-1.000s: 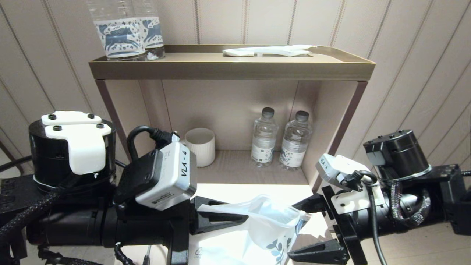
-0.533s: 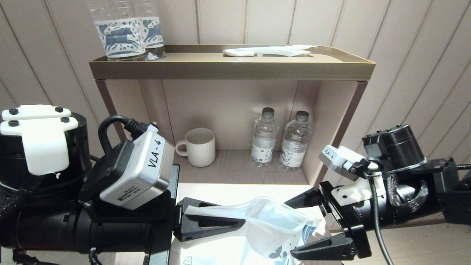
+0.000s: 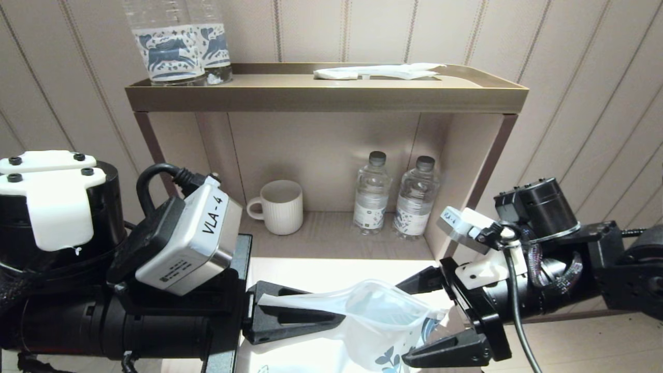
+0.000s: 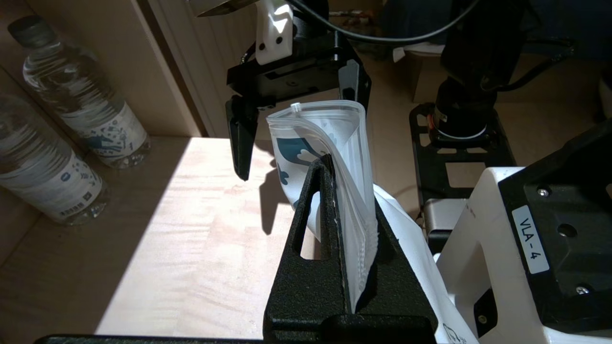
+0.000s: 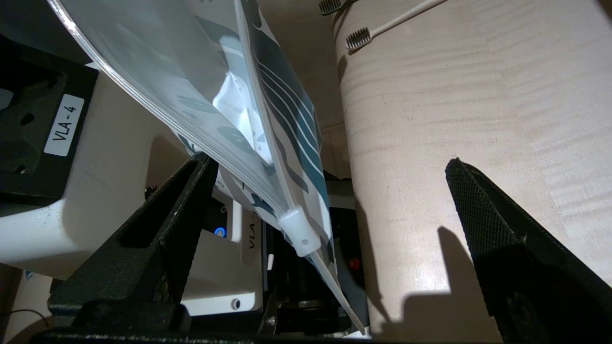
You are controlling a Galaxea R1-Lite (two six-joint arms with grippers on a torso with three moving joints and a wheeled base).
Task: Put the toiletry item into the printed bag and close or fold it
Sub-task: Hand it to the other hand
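The left claw (image 3: 331,316) is clamping one end of the printed bag (image 3: 380,321) between fully closed fingers, holding it up off the pale bench (image 4: 181,229), whose lit surface is lying bare beneath and running back to the shelf unit (image 3: 326,96) behind. The right claw (image 3: 422,321) is standing wide apart, gripping nothing, its two fingers straddling the bag's far end where the white zip slider (image 5: 299,231) is sitting; in the right wrist view the bag is hanging close by one finger, well clear of the other. Whether that near finger is touching the plastic is hard to tell. The bag's mouth is looking partly spread. Two toothbrush heads (image 5: 356,38) are lying near the bench's edge. On the lower shelf a mug (image 3: 279,206) and two bottles (image 3: 396,194) are standing well behind the claws.
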